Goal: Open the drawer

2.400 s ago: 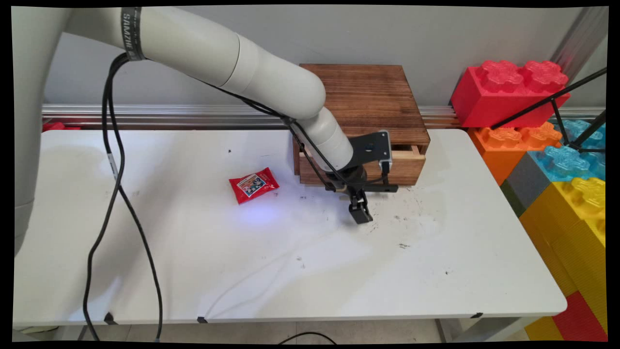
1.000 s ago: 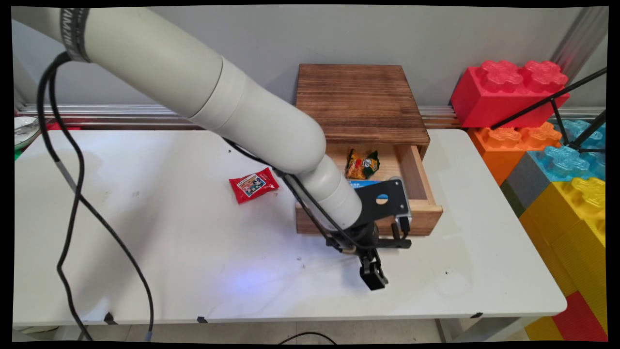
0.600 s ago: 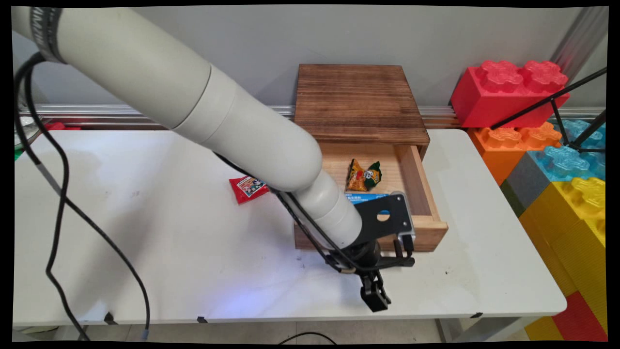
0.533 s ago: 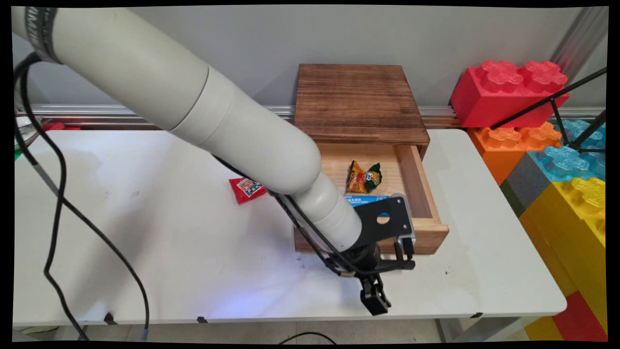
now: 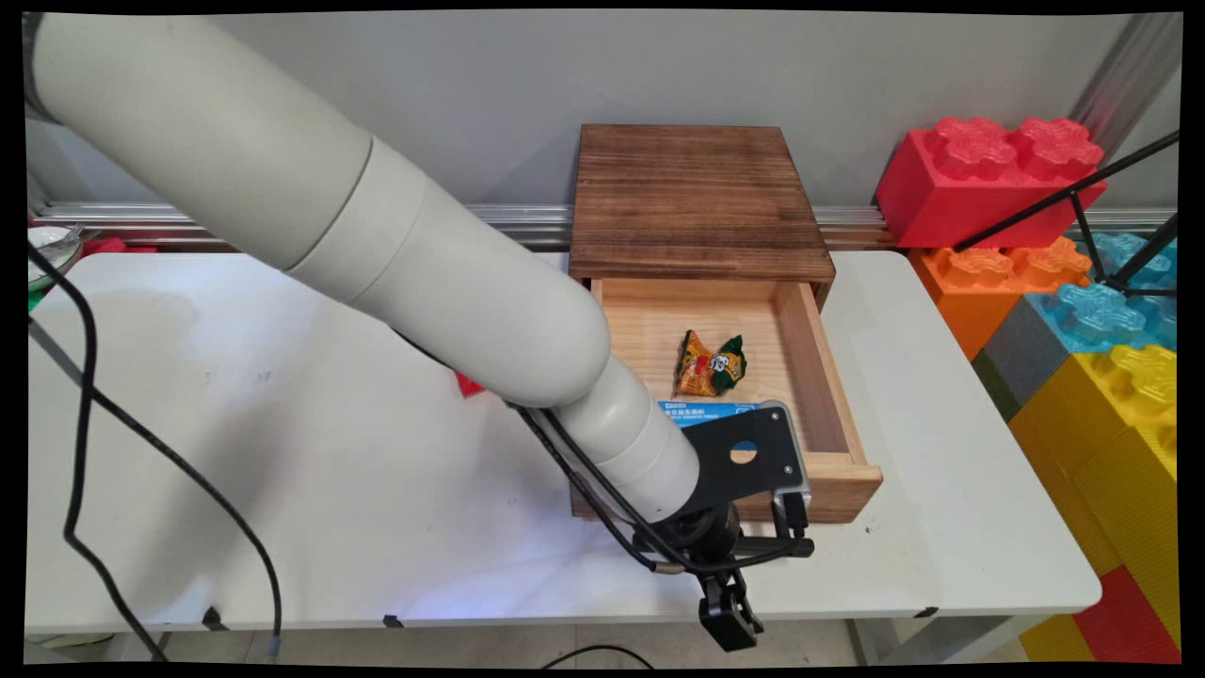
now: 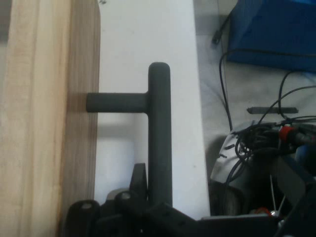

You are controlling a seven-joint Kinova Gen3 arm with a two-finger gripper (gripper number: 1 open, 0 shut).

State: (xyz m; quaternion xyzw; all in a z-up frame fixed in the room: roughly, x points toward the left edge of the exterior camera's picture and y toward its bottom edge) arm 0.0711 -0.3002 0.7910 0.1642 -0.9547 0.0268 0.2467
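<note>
A dark wooden box (image 5: 698,193) stands at the back of the white table (image 5: 282,490), with its pale drawer (image 5: 833,471) pulled far out toward the near edge. In the drawer lie an orange-and-green snack packet (image 5: 711,363) and a blue-and-white packet (image 5: 706,411). My gripper (image 5: 730,617) hangs in front of the drawer, over the table's near edge. In the hand view the gripper (image 6: 155,197) is shut on the black T-shaped drawer handle (image 6: 159,128), which sticks out from the drawer front (image 6: 81,123). Only a corner of a red packet (image 5: 468,384) shows behind the arm.
Large toy blocks are stacked at the right: red (image 5: 988,179), orange (image 5: 998,282), blue (image 5: 1101,311) and yellow (image 5: 1130,405). Black tripod legs (image 5: 1083,202) cross in front of them. A bowl (image 5: 47,247) sits at the far left. Cables (image 6: 261,138) lie on the floor below the table edge.
The gripper has moved toward the table's near edge, holding the handle, and the drawer has slid far out of the box, uncovering the packets inside. The arm now hides most of the red packet.
</note>
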